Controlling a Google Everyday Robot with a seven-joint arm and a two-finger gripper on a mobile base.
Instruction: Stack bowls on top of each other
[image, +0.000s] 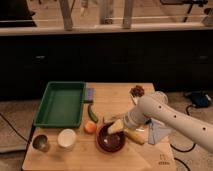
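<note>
Gripper (116, 126) at far rim of maroon bowl (107, 144); can't tell if clenched or released. 3 bowls on counter (120, 95), none stacked: maroon front-centre, white bowl (66, 138) & metal bowl (40, 143) front-left, side by side. 1 green tray (60, 102) behind those.

maroon bowl (111, 140) upright, front centre | white bowl (66, 138) apart, left | grey metal bowl (40, 142) leftmost | jaws over maroon bowl

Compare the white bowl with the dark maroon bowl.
The small white round bowl is pale; the large glossy dark maroon bowl is dark and bigger. Nothing hangs over the white bowl; the robot's hand is over the maroon bowl's right rim. Both stand upright, unstacked.
</note>
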